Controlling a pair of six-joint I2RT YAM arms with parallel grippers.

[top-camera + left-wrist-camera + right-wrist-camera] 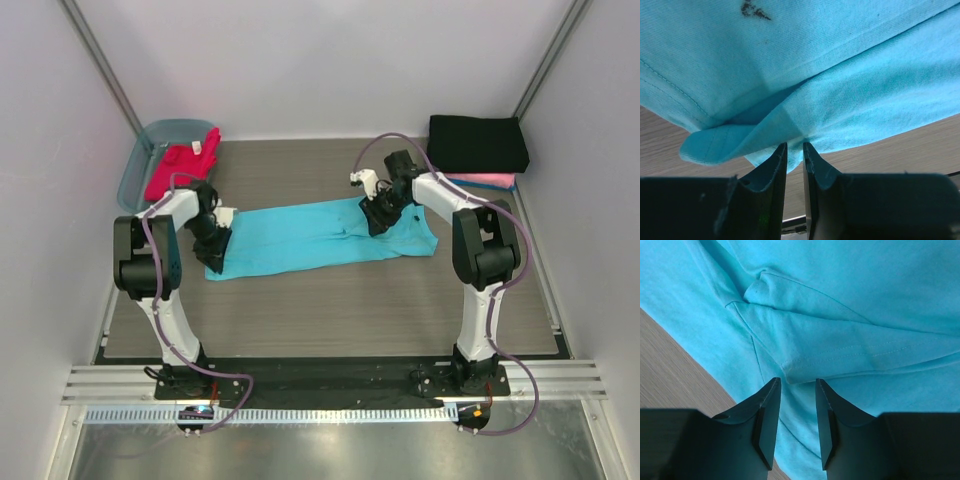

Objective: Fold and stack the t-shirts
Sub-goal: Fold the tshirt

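A turquoise t-shirt (310, 235) lies stretched out as a long band across the middle of the table. My left gripper (216, 248) is at its left end and is shut on the shirt's edge (790, 125). Creases run together at the narrow gap between the jaws (794, 145), and a corner flap (715, 145) droops to the left. My right gripper (378, 218) is low over the shirt's right part. It is open (797, 382), with a stitched hem fold (840, 360) just past its tips. A black t-shirt (478, 143) lies folded on a pink one (490, 181) at the back right.
A translucent blue-grey tub (140, 160) stands at the back left with a red-magenta t-shirt (182, 165) in it. White walls close in the table on three sides. Bare wood-grain table (330, 310) lies in front of the turquoise shirt.
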